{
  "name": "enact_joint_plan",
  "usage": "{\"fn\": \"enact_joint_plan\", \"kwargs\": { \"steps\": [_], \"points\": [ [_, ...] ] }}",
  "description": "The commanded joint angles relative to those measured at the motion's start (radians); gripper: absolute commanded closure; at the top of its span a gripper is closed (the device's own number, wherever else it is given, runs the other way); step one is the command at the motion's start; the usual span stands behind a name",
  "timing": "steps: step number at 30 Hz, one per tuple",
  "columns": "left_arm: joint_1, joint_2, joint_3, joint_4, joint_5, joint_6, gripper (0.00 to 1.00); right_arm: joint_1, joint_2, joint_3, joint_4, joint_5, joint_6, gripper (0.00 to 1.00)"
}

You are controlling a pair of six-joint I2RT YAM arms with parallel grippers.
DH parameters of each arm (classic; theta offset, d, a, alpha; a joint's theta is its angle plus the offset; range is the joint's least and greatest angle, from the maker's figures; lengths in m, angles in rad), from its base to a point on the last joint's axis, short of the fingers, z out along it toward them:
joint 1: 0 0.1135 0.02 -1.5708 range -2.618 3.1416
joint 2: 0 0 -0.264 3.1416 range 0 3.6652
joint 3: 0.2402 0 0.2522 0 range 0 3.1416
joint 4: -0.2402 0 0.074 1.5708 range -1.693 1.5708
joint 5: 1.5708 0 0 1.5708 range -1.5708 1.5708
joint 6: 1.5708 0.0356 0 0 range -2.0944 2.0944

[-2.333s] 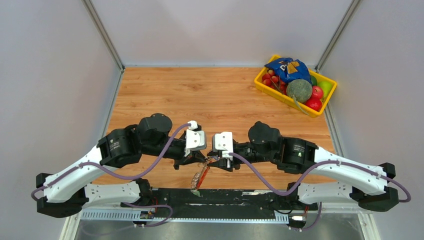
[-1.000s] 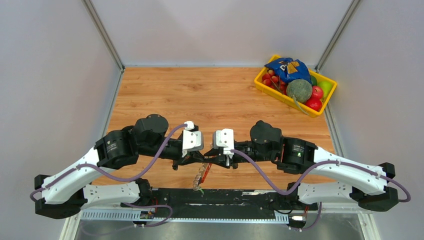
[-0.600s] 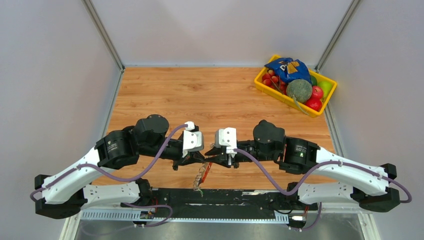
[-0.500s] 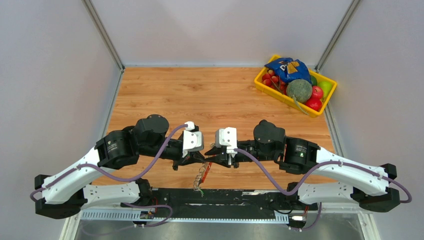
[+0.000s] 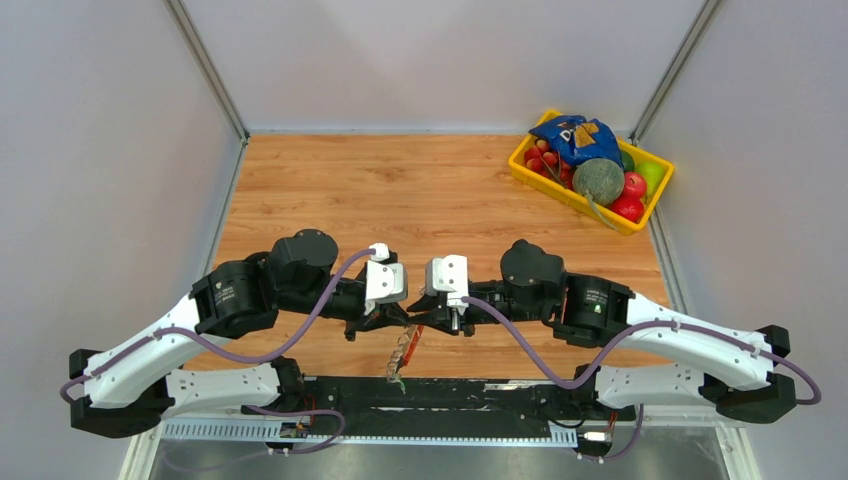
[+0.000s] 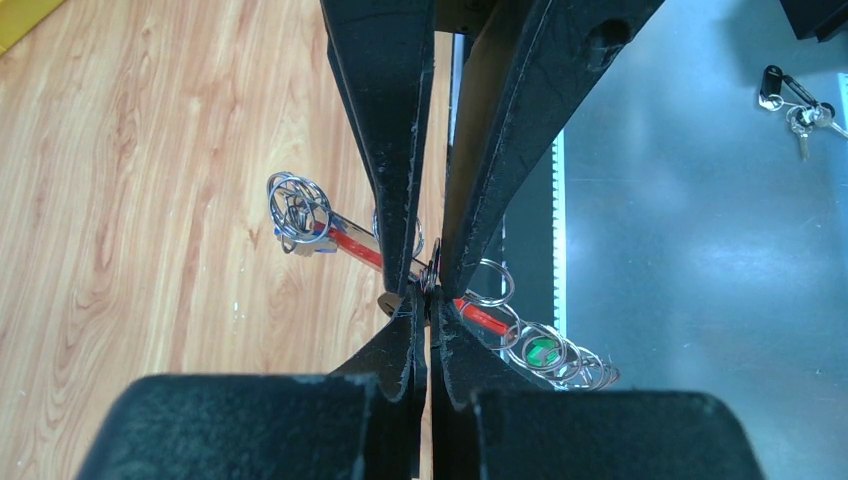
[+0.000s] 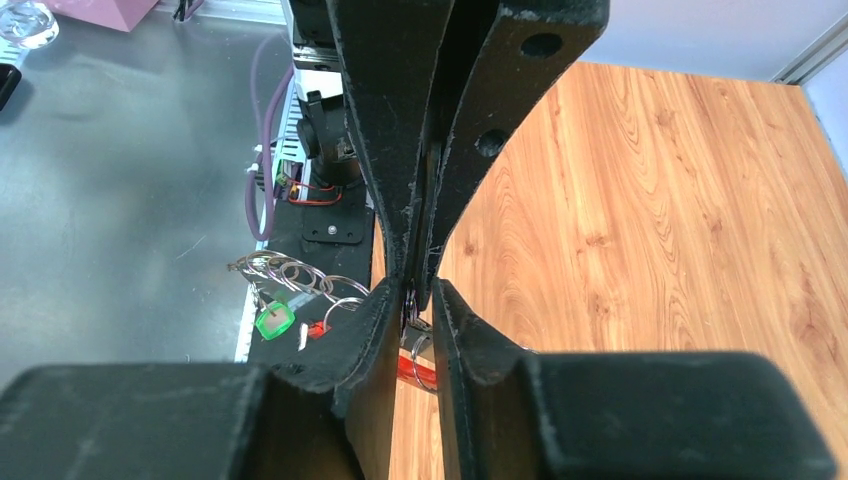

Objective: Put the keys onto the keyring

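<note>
Steel wire and woven cloth are what this job turns on. From above, the keyring (image 5: 403, 352) hangs where the two arms meet tip to tip, near the front edge of the wooden counter (image 5: 400, 190). Its grey strap with the red strip trails from the left hand (image 5: 404, 321) and right hand (image 5: 421, 324) toward the near edge. Neither grip can be read at this size.

In the left wrist view, the left hand (image 6: 428, 308) is pressed fully together on something too thin to name — ring wire or key blade, I cannot tell. The right hand's fingers (image 6: 385, 150) come in from the top of the picture, a sliver apart. The strap runs slantwise behind the pinch. At one end is a cluster of rings (image 6: 298, 210), flecked with blue that may be the blue-headed key. At the other are more rings and the green tip (image 6: 541, 350).

In the right wrist view, the right hand (image 7: 415, 300) is nearly closed, with a silver ring (image 7: 422, 348) and the red strip between its fingers; I judge it is still closing on the keyring there. What looks like the black-headed key lies with silver keys on the metal surface, at the top right of the left wrist view.

As for handling, the ring looks stiff, springy and slick, so it likely wants a firm pinch on the rim away from its split. The strap is limp and gives no purchase. The keys are probably featherlight and slippery — best taken by the head, with the hole left free.
</note>
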Motion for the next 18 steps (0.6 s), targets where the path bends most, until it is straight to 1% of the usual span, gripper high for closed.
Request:
{"fn": "enact_joint_plan", "kwargs": {
  "steps": [1,4,5,7,12,16,18],
  "points": [
    [-0.004,-0.019,0.0,0.072,0.019,0.018,1.0,0.004,0.009,0.028,0.048,-0.02,0.009,0.78],
    [-0.004,-0.018,-0.001,0.071,0.019,0.019,1.0,0.006,0.008,0.029,0.049,-0.02,0.009,0.85],
    [-0.004,-0.02,-0.001,0.072,0.019,0.02,1.0,0.007,0.008,0.03,0.049,-0.02,0.009,0.89],
    [-0.004,-0.019,-0.003,0.073,0.019,0.019,1.0,0.008,0.008,0.028,0.049,-0.023,0.009,0.99],
    [-0.004,-0.024,-0.003,0.076,0.01,0.018,1.0,0.01,0.008,0.016,0.049,-0.045,0.007,1.0],
    [-0.004,-0.046,-0.015,0.104,-0.009,0.013,0.99,0.014,-0.011,0.001,0.062,-0.023,0.026,1.0],
    [-0.004,-0.078,-0.037,0.142,-0.023,0.005,0.92,0.018,-0.036,-0.017,0.082,-0.004,0.042,1.0]
  ]
}}
